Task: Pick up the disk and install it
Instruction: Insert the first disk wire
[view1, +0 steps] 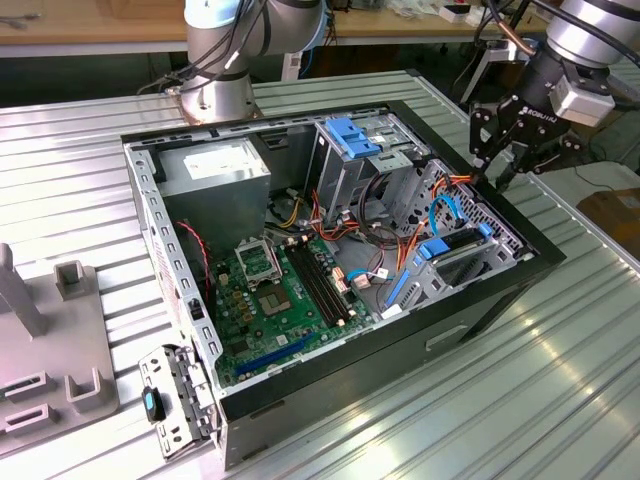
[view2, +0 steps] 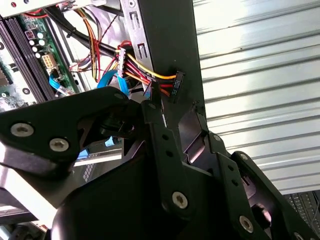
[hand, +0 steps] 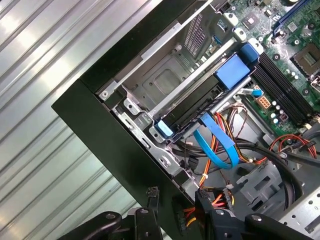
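Open computer case (view1: 330, 385) lying on a ribbed metal table (view1: 560, 380); a wooden workbench (view1: 90, 25) runs along the back of the room and a grey fixture (view1: 60, 340) stands at the exterior view's left. The disk (hand: 197, 107) sits inside the case, seated in a metal drive bay (hand: 165, 85) with a blue carrier end showing at each side. Its long axis runs crosswise to the black case rim, one end just beside the rim and the other pointing toward the motherboard (view1: 280, 300). The gripper (view1: 490, 178) hangs over the rim near the bay, fingers apart and holding nothing, well clear of the disk.
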